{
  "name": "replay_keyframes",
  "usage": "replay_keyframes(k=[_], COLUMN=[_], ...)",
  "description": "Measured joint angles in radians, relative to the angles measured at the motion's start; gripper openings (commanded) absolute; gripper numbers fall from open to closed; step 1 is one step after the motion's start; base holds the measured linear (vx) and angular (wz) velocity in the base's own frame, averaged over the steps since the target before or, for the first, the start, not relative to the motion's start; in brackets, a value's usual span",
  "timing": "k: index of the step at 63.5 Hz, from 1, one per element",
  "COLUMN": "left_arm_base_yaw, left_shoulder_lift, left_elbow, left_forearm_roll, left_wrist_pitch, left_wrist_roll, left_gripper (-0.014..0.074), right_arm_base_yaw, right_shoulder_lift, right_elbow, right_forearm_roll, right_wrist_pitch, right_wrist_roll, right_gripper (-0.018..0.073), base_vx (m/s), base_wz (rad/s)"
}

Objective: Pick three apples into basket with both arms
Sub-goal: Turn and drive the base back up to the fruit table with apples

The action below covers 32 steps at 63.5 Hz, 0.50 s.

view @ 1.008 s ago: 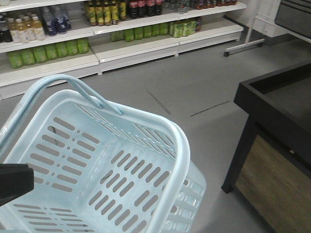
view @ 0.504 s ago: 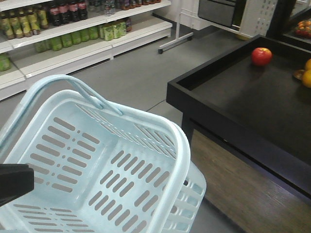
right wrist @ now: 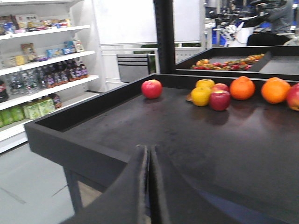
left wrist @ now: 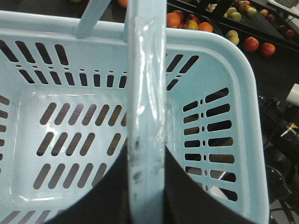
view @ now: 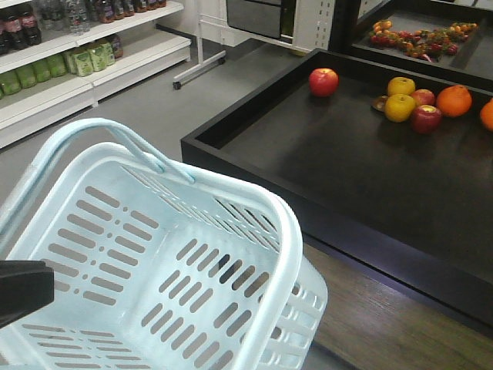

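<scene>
With your left end effector (left wrist: 145, 186) clamped on the handle (left wrist: 147, 93) of the empty basket (view: 286, 231), which hangs just short of the surface (view: 347, 177), open the clenched, empty right end effector (right wrist: 149, 163) and reach first for the lone apple (view: 323, 81) by the far-left corner, avoiding the oranges (view: 454, 100).

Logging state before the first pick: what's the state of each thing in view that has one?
basket: empty, held up by its handle.
left gripper: shut on the basket's handle.
right gripper: shut, empty.
lone apple: loose on the black table, not picked.
dark red apple: on the table among other fruit, not picked.
</scene>
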Motion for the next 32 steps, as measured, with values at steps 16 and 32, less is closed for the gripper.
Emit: replay_keyframes(k=[16,32], left_arm_base_yaw=[0.0,0.0], left_shoulder_lift=[0.0,0.0], left_elbow=[0.0,0.0], left_forearm_roll=[0.0,0.0], left_wrist_pitch=[0.0,0.0], left_wrist_roll=[0.0,0.0], left_gripper=[-0.0008,-0.0008], right_arm_base_yaw=[0.0,0.0], right_shoulder_lift=[0.0,0.0], right_elbow=[0.0,0.0], right_forearm_roll=[0.0,0.0], right_wrist_pitch=[0.0,0.0], right_wrist_roll=[0.0,0.0], right_gripper=[-0.0005,-0.0005], base_vx=[0.05,0.05], base_wz=[-0.3,-0.28])
